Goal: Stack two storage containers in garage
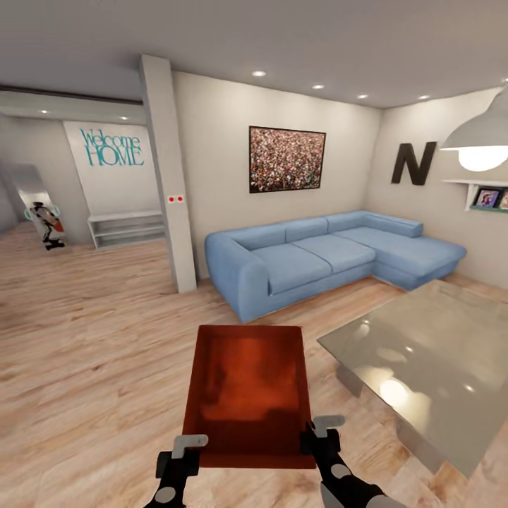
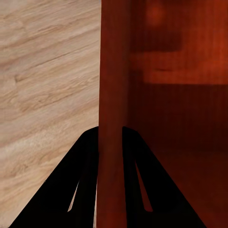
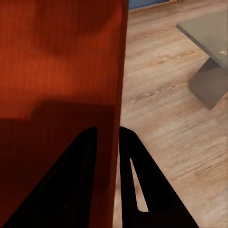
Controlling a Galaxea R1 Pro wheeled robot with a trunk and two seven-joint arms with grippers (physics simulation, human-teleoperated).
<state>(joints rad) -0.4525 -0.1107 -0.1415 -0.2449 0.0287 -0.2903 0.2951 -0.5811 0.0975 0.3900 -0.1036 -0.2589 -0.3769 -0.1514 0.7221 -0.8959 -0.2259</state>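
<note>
1. The living room floor (image 1: 92, 353) spread beneath my arms in light wood planks with a visible grain, and I stood on it facing a white wall.
2. Ahead of my grippers and beyond the bin sat a blue corner sofa (image 1: 331, 254), soft and rounded at its arm.
3. Off to the outer side of my right gripper (image 1: 321, 432) stood a glass coffee table (image 1: 430, 353), flat, grey-green and glossy with lamp reflections.
4. One storage container (image 1: 248, 391) hung between my two arms, held above the planks: orange-red, thin-walled, roughly square, open at the top, its inside smooth and mottled dark.
5. Both forearms reached forward and low, wrists turned inward toward the bin's near corners.
6. My left gripper (image 2: 110, 142) was clamped on the container's left wall, one dark finger on each face of it.
7. My right gripper pinched the right wall (image 3: 114, 95) the same way, fingers straddling the thin edge.
</note>
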